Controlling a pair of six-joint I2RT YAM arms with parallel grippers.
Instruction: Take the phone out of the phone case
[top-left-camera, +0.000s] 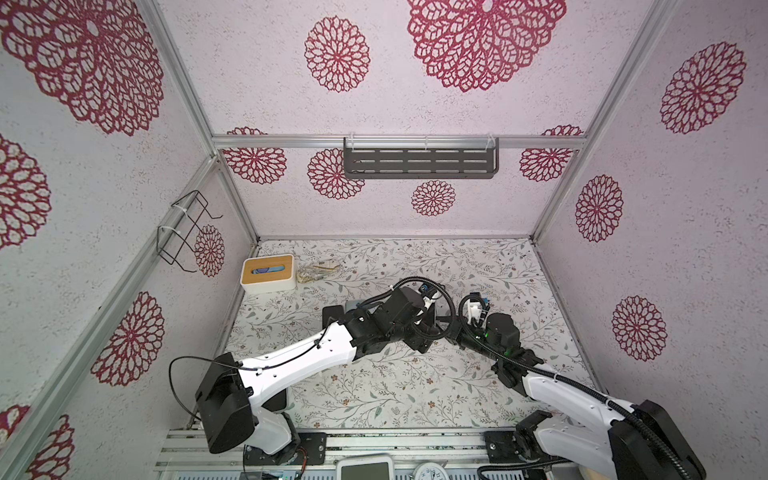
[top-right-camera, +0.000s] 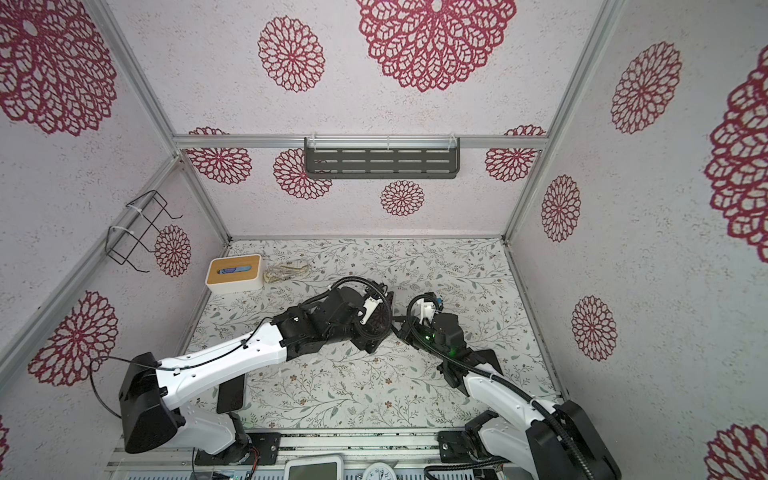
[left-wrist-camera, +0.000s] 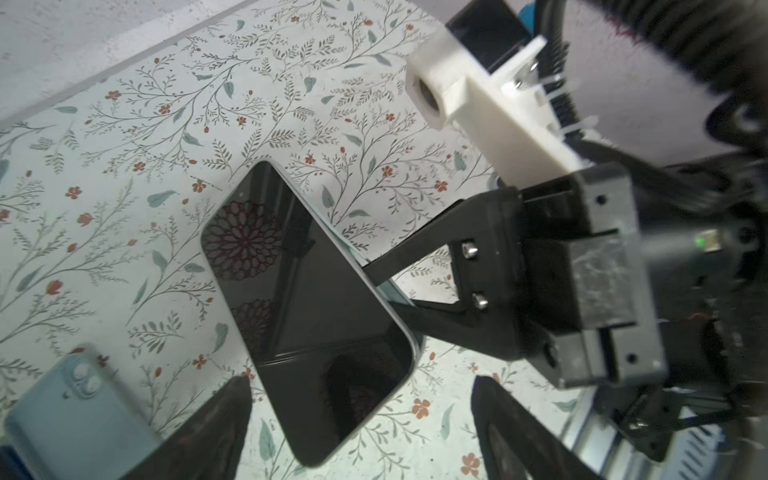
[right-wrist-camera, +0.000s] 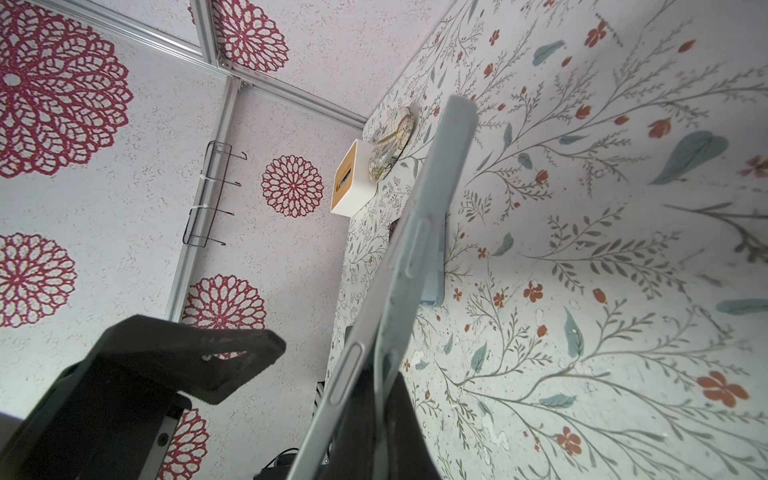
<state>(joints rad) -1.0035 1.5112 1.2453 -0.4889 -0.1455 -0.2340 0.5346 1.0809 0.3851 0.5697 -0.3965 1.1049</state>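
Note:
The phone (left-wrist-camera: 299, 299), dark screen up, hangs tilted above the floral table. In the right wrist view its silver edge (right-wrist-camera: 336, 399) stands apart from the blue-grey phone case (right-wrist-camera: 436, 187) at the near end. My right gripper (right-wrist-camera: 376, 374) is shut on the case's side wall, with one finger between case and phone. From the left wrist it appears at the phone's long edge (left-wrist-camera: 386, 286). My left gripper (left-wrist-camera: 359, 386) is open, its two fingers either side of the phone's near corner and touching nothing. In a top view the phone (top-right-camera: 380, 318) shows between both wrists.
A pale blue phone-shaped item (left-wrist-camera: 70, 411) lies back up on the table beside the left gripper. A white box with a wooden top (top-left-camera: 268, 274) and a clear bag (top-left-camera: 318, 272) sit at the back left. A wire rack (top-left-camera: 187, 232) and a grey shelf (top-left-camera: 419, 162) hang on the walls.

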